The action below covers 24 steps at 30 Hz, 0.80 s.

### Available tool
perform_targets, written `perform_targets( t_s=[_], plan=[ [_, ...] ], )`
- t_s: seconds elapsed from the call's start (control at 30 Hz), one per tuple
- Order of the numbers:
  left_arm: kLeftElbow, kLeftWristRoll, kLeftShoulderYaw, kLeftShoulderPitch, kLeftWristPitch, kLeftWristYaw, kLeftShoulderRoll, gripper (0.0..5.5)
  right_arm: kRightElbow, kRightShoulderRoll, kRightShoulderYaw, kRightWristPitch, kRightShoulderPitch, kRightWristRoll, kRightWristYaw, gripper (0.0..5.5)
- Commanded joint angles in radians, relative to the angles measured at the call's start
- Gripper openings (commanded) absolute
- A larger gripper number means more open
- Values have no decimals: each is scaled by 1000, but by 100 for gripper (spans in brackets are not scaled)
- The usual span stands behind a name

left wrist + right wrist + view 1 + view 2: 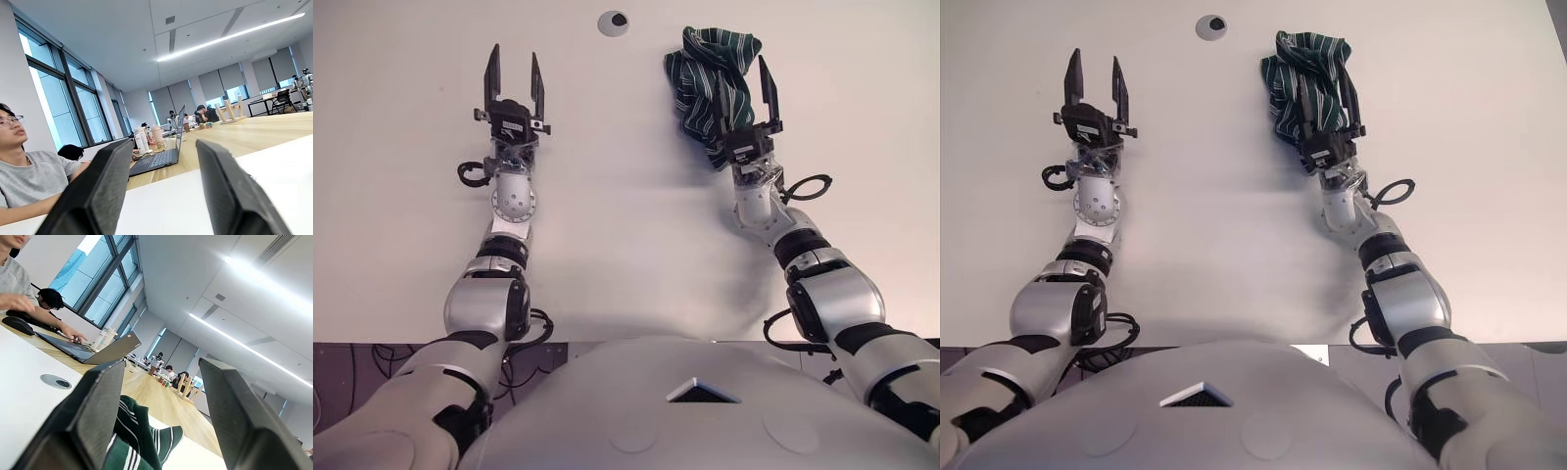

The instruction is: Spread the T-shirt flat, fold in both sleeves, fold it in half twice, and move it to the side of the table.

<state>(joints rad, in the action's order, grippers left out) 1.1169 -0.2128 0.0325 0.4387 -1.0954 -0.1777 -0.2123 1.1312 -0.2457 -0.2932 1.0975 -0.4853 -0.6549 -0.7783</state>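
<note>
The T-shirt (705,78), dark green with white stripes, lies crumpled in a heap at the far right of the white table (626,215). My right gripper (741,96) hovers over the heap's near edge, open, with nothing between its fingers; the striped cloth (142,438) shows just below and beyond them in the right wrist view. My left gripper (514,73) stands open over bare table at the far left, well apart from the shirt. Its fingers (98,191) hold nothing.
A round grey cable port (614,23) is set in the table at the far middle, between the two grippers. The table's near edge (607,341) runs just in front of my body. A laptop (161,152) sits on a wooden desk beyond the table.
</note>
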Motion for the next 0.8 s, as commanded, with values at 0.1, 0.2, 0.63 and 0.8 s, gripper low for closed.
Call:
perform_targets(
  t_s=[0.1, 0.2, 0.63, 0.8],
  plan=[
    [74, 10, -4, 3, 77, -19, 64, 229, 57, 18, 62, 166, 13, 195, 173, 275],
    [102, 48, 12, 25, 126, 43, 82, 229, 67, 30, 80, 183, 12, 251, 257, 275],
    [111, 160, 63, 49, 179, 274, 119, 229, 103, 68, 259, 143, -15, 548, 606, 275],
    [121, 117, 43, 64, 177, 204, 108, 229, 106, 77, 289, 119, -25, 566, 667, 275]
  ],
)
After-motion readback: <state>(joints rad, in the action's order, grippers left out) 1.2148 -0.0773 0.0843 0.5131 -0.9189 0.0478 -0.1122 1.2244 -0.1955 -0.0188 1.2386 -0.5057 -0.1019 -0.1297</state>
